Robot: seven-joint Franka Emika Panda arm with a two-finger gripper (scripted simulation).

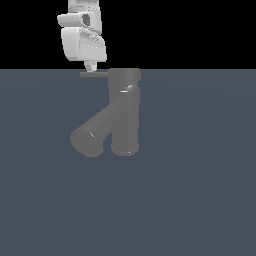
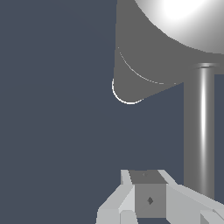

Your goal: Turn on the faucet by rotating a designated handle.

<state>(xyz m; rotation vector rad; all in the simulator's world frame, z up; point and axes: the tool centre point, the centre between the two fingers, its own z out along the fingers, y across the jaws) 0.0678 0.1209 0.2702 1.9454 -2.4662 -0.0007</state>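
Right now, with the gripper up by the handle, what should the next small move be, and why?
Probably a short sideways push on the handle to swing it around the faucet cap. In the exterior view the gripper sits just above the rod near its free end, fingertips at or touching it. In the wrist view the rod runs beside the fingers, not between them, so pushing seems more apt than gripping.

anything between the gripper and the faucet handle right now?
Nothing visible. In the exterior view the gripper sits just above the handle, near its free end, with no other object between them. The spout branches off lower on the faucet, out of the way.
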